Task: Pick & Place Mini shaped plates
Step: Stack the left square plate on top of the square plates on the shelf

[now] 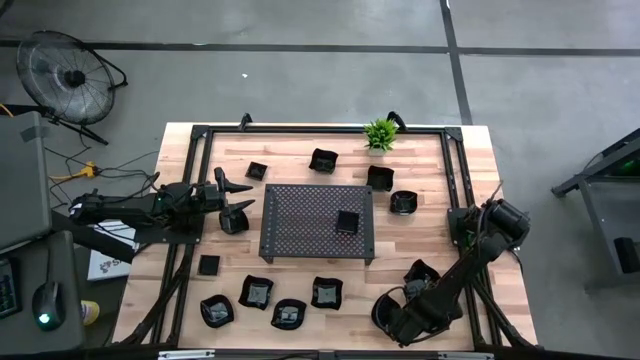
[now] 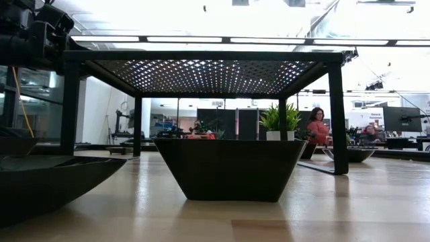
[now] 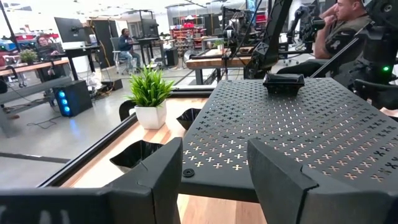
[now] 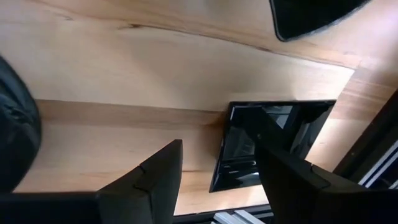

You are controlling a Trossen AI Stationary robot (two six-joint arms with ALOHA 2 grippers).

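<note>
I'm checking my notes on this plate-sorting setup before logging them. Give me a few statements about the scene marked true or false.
1. One small black plate sits on top of the perforated tray. True.
2. The green plant stands in the middle of the tray. False: it stands on the table near the far edge, off the tray.
3. The left tool is beside the tray's left side, open and holding nothing. True.
4. The right tool is clamped on a plate lifted off the table. False: its fingers are open above a square plate that lies on the wood near the table's front right.
5. No plates lie along the table's front edge. False: several lie there, such as one.
</note>
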